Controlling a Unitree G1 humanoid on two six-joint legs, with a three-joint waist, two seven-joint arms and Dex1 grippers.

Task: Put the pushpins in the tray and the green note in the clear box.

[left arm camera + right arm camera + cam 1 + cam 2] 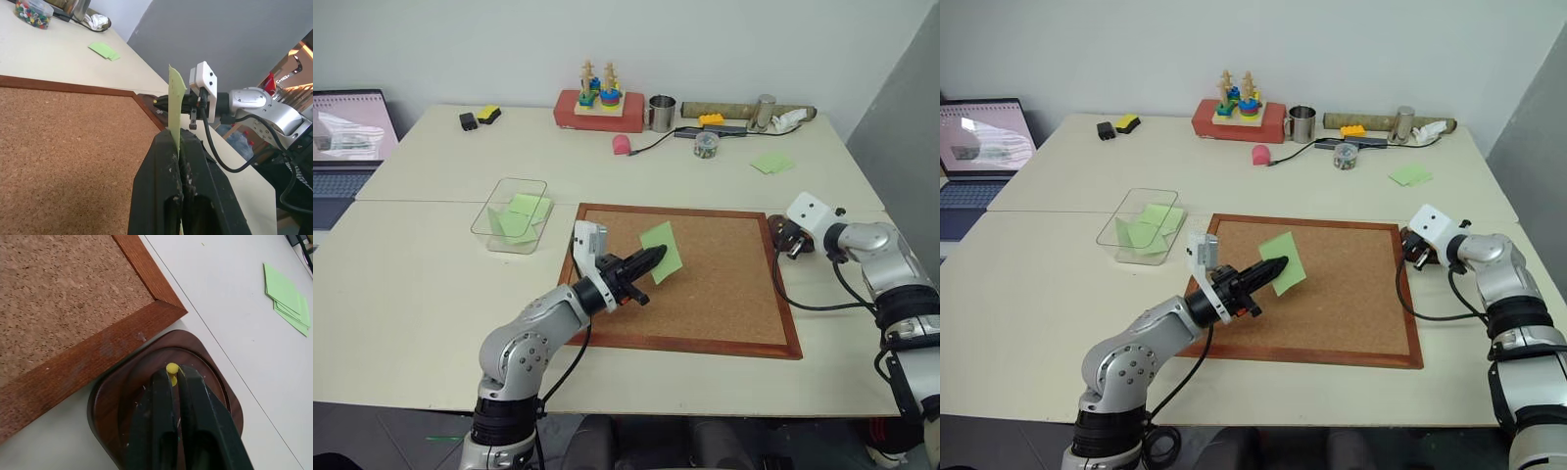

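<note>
My left gripper (654,259) is shut on one edge of the light green note (661,251), holding it above the cork board (705,294). In the left wrist view the green note (174,98) stands edge-on from the closed fingers. The clear box (484,211) sits to the left of the board with green sheets inside. My right gripper (171,373) is low over the dark wooden tray (117,382) off the board's right corner, its fingertips pinching a yellow pushpin (171,367). The tray (775,227) is mostly hidden behind that hand in the head views.
At the back stand a small jar of coloured pins (706,144), a metal cup (661,113), a stacking toy on a red base (592,103) and a pink object (622,145). Pale green sheets (771,163) lie back right. A laptop (347,137) is at far left.
</note>
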